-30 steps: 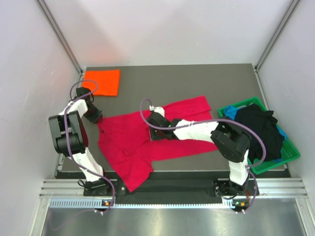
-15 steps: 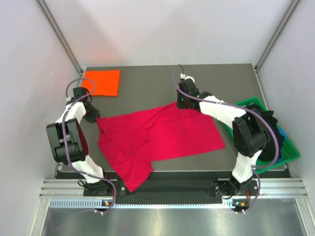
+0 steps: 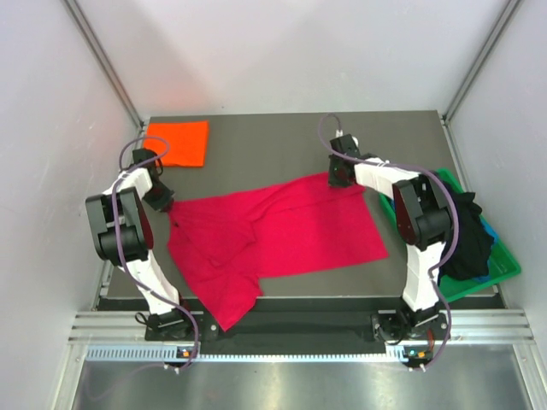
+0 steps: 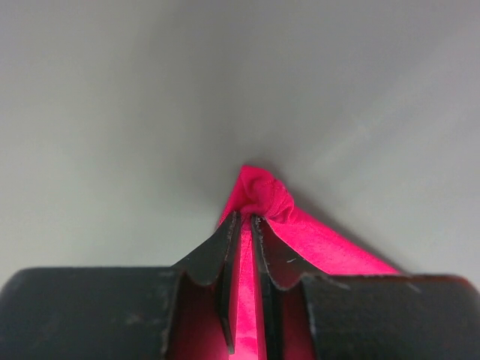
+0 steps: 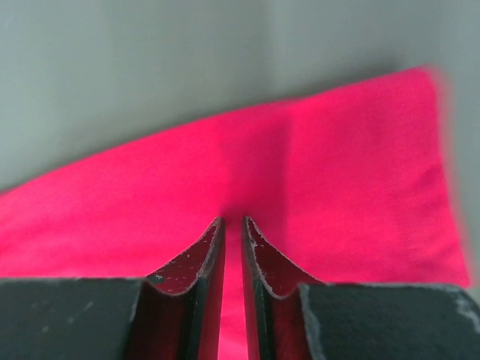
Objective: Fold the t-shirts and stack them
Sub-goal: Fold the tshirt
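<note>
Red shirt: soft matte knit, spread over the middle of the grey surface, left of the green bin. Its body is a rough flat rectangle. One sleeve lobe hangs over the near edge, and shallow creases run along the far hem. The hem corner farthest from the bin is bunched into a small knot.

Left hand: dark, scuffed fingers clenched on that knotted corner, with cloth visible between them.

Right hand: fingers pinched together on the far hem at the end nearest the bin, a strip of red showing in the narrow slit.

Orange shirt: a neat folded square at the far corner, well apart from the bin.

Dark shirts: a crumpled heap, black over blue, inside the rigid plastic bin.

A second ago the right hand lay on the middle of the red shirt. It has since moved toward the bin, to the far hem, while the left hand has kept its corner.
</note>
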`<move>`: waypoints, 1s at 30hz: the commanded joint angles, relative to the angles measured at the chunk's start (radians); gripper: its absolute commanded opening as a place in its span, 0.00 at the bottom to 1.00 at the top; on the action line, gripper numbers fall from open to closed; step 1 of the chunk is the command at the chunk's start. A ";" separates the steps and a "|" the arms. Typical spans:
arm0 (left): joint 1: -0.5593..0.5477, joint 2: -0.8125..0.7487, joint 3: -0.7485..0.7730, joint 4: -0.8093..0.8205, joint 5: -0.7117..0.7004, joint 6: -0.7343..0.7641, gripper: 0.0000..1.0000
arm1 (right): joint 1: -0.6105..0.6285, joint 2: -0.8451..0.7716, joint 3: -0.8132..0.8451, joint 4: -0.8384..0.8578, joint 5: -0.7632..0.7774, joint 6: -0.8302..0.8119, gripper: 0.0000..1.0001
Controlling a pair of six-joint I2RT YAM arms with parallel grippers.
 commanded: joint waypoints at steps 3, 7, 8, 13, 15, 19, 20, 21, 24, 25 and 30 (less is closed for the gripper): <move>0.007 0.104 0.050 0.081 -0.078 -0.013 0.15 | -0.060 -0.003 0.001 0.034 0.058 0.021 0.15; 0.007 0.155 0.108 0.111 -0.043 -0.030 0.15 | -0.076 0.007 0.000 0.032 0.082 0.058 0.14; 0.007 0.180 0.125 0.114 -0.033 -0.033 0.15 | -0.080 0.008 0.000 0.025 0.097 0.067 0.14; 0.006 0.202 0.243 0.079 0.060 0.008 0.18 | -0.105 0.007 -0.028 0.038 0.091 0.108 0.14; 0.006 0.155 0.245 0.068 0.077 0.033 0.23 | -0.105 -0.004 -0.034 0.061 0.078 0.096 0.14; 0.004 0.057 0.193 0.071 0.082 0.094 0.34 | -0.106 -0.016 -0.022 0.066 0.056 0.091 0.15; 0.004 0.029 0.171 0.075 0.091 0.105 0.35 | -0.106 -0.019 -0.019 0.069 0.042 0.093 0.15; 0.004 0.018 0.162 0.088 0.098 0.115 0.36 | -0.106 -0.024 -0.019 0.071 0.035 0.095 0.15; 0.006 0.001 0.144 0.100 0.109 0.132 0.38 | -0.106 -0.024 -0.017 0.074 0.019 0.096 0.15; 0.004 0.004 0.144 0.100 0.146 0.134 0.38 | -0.105 -0.024 -0.016 0.072 0.019 0.095 0.15; 0.004 0.043 0.163 0.112 0.190 0.151 0.38 | -0.108 -0.032 -0.020 0.071 0.022 0.079 0.15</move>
